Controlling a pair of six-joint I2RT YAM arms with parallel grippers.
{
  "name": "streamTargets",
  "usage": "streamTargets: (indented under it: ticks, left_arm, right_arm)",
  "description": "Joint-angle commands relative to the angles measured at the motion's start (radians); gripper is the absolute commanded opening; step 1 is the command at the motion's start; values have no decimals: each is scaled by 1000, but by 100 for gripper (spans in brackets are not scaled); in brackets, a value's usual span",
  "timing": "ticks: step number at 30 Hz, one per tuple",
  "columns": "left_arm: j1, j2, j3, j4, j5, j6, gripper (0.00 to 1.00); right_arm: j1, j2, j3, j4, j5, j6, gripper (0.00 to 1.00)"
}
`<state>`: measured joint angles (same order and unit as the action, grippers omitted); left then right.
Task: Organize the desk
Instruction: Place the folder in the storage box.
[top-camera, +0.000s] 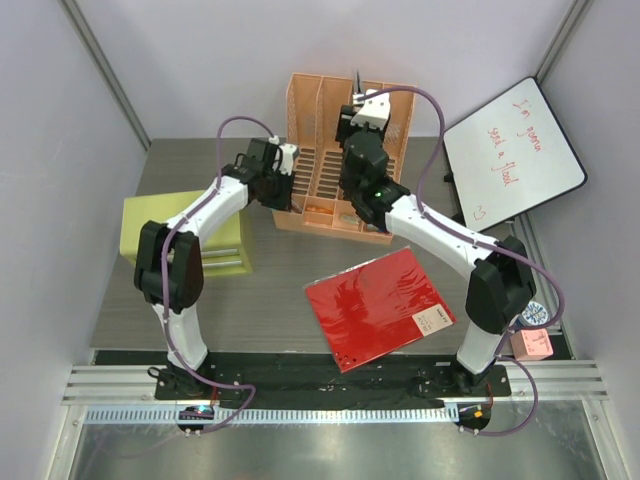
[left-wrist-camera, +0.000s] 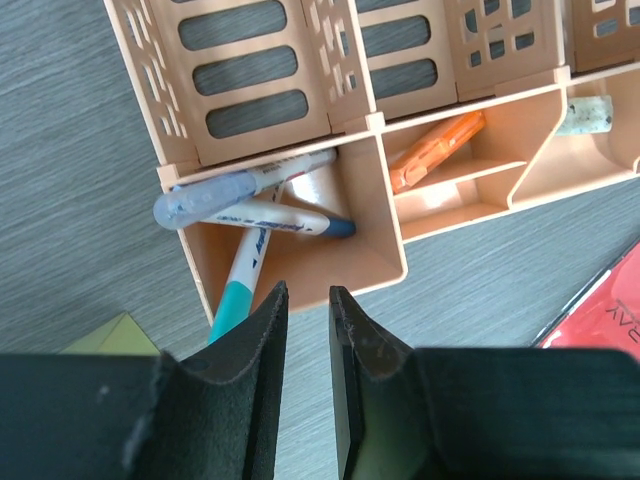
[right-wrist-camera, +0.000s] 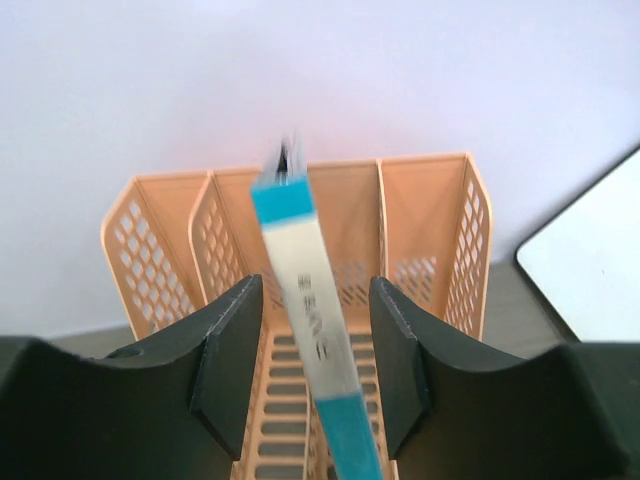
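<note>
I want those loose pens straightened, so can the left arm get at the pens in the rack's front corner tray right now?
Probably yes. The left end effector hangs slightly open right in front of that tray, nothing lies between, and the pens sit uncovered, poking over its rim.

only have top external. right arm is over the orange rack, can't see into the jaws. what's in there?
Observer: A thin book with a white-and-blue spine stands between the jaws of the right gripper, pointing up over the rack.
Operator: left jaws holding anything?
Observer: No. The left gripper has its jaws nearly together with nothing between them, just in front of the rack's corner tray.
Operator: what's in that tray?
Observer: Three pens: a teal-capped marker sticking out past the rim, a clear-capped pen and a blue-capped pen.
</note>
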<state>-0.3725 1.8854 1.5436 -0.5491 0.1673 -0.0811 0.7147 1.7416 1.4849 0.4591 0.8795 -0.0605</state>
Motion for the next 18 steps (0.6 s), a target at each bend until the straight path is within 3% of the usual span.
streamTargets:
  ticks: [1,6,10,15,18]
  left_arm:
    - [1,-68,-16,52,20,-16,24]
    - [1,-75,-23,61,6,-9,24]
    - [1,-75,-25,64,5,-12,24]
    - [1,-81,-30,69,5,-16,23]
    - [1,-81,-31,71,6,-20,23]
  right_arm:
    - [-24,21,116,36,-43,-56,48]
    - [-52,44,161,-23,-73,-27,31]
    - [-66,41,167,-46,-88,-3,2]
    - [-84,16,167,-77,-106,24,1]
    - [-84,-25,74,27,-129,16,1]
